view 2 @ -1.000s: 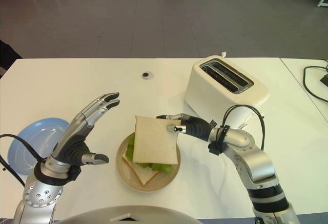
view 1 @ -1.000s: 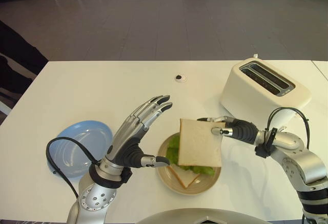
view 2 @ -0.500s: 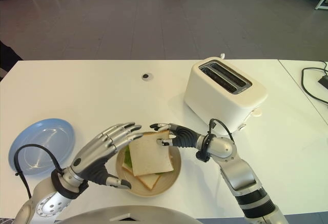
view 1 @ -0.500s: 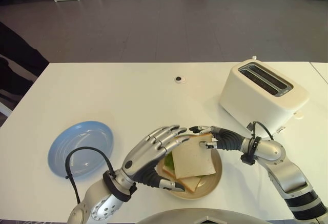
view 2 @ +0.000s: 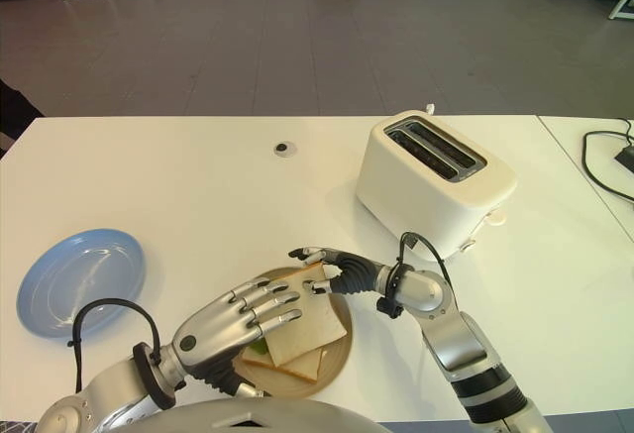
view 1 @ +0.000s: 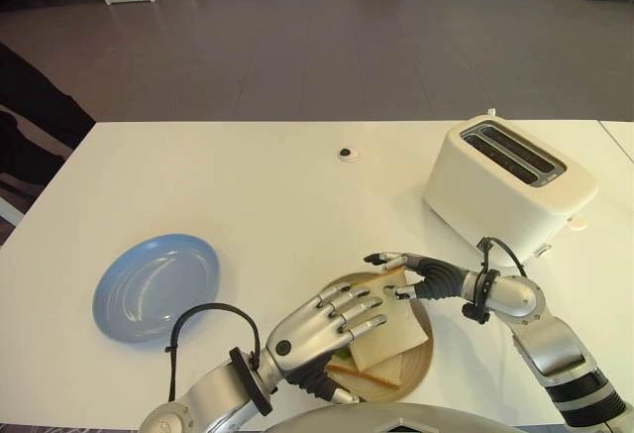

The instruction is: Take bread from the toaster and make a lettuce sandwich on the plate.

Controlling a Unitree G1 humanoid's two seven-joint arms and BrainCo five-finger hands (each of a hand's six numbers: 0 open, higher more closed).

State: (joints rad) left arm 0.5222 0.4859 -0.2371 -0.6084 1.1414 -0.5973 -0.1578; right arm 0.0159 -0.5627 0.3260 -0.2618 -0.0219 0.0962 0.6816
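Note:
A tan plate (view 1: 427, 351) near the table's front edge holds a sandwich. Its top bread slice (view 1: 400, 330) lies tilted over a bottom slice (view 1: 363, 375), and a sliver of green lettuce (view 2: 257, 348) peeks out between them. My left hand (view 1: 319, 329) is over the plate's left half, open, with its spread fingers resting on the top slice. My right hand (view 1: 414, 276) is at the slice's far right corner and pinches that corner between thumb and fingers. The white toaster (view 1: 509, 179) stands at the back right with both slots empty.
A blue plate (view 1: 156, 285) lies to the left, apart from the sandwich. A small round black fitting (view 1: 346, 154) sits in the tabletop further back. A black cable loops from each wrist. The table's right edge is just past the toaster.
My right hand has lowered the top slice from the air onto the lettuce on the plate. My left hand came down and right from a raised pose onto the slice.

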